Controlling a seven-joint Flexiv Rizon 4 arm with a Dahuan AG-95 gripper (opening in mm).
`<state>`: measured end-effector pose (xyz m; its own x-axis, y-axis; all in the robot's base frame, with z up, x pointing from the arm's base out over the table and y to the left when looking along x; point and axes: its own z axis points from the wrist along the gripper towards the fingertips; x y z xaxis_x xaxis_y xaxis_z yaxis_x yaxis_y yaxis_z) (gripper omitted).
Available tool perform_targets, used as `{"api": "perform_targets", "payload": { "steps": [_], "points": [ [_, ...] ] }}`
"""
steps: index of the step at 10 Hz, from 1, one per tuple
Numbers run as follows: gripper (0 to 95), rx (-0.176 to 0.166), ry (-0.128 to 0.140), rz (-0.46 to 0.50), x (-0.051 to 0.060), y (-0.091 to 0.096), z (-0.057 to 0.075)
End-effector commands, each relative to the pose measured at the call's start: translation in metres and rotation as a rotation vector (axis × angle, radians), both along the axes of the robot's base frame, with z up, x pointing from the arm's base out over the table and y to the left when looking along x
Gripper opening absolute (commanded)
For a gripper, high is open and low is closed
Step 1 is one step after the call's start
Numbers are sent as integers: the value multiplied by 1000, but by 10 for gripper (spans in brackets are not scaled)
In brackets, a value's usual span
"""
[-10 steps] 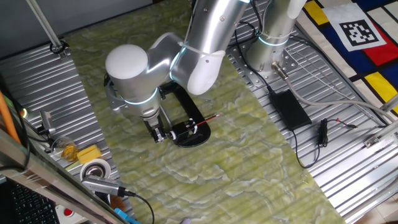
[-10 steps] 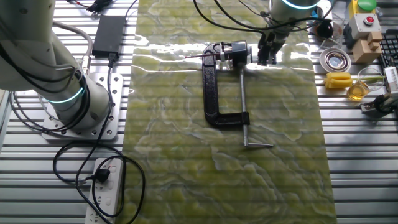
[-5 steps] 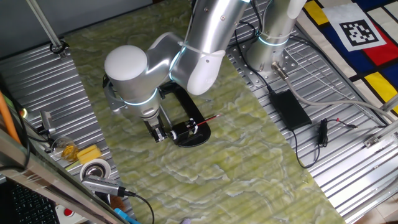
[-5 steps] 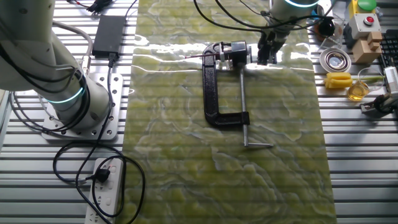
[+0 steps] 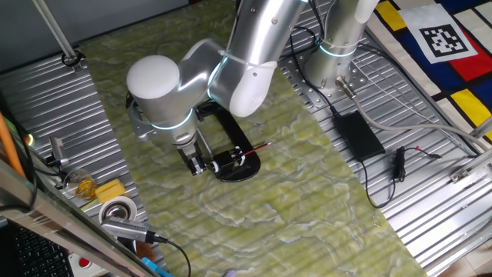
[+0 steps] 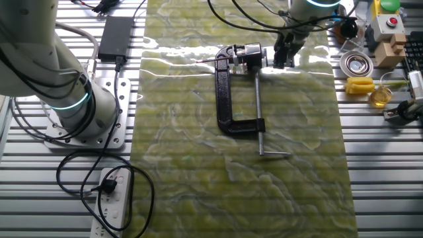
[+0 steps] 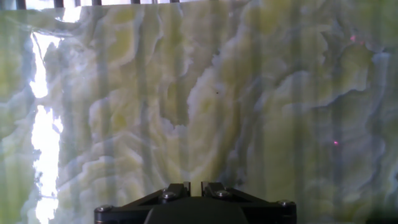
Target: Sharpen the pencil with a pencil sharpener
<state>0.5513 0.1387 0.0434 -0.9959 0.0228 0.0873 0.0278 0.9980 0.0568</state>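
Observation:
The pencil sharpener [image 5: 233, 163] is a black device on an oval base with a black C-shaped frame [image 6: 228, 99] and a silver rod [image 6: 258, 106], lying on the green marbled mat. The thin red pencil [image 5: 258, 147] sticks out of its head, pointing away from the gripper; it also shows as the faint pencil [image 6: 207, 61]. My gripper [image 5: 197, 165] hangs just beside the sharpener's head on the side opposite the pencil, close to the mat. The gripper [image 6: 285, 57] holds nothing. In the hand view the gripper [image 7: 193, 186] shows two fingers close together over bare mat.
A black power brick [image 5: 357, 132] and cables lie on the metal table by the arm's base [image 5: 330, 65]. Yellow blocks [image 5: 110, 190], a tape roll [image 5: 118, 210] and tools sit at the mat's other side. A power strip [image 6: 111, 198] lies near the second arm's base.
The arm's elbow has shifted very slightly; the gripper, pencil and sharpener stay where they were.

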Motion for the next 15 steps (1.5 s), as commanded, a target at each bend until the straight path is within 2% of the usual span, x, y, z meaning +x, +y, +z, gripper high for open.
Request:
{"api": "perform_targets", "payload": {
  "steps": [1,5,15],
  "points": [
    [0,-1,1,-1,-2,-1,1],
    [0,-1,5,3,-2,-1,5],
    [0,-10,41,-3,-2,-2,13]
  ]
}}
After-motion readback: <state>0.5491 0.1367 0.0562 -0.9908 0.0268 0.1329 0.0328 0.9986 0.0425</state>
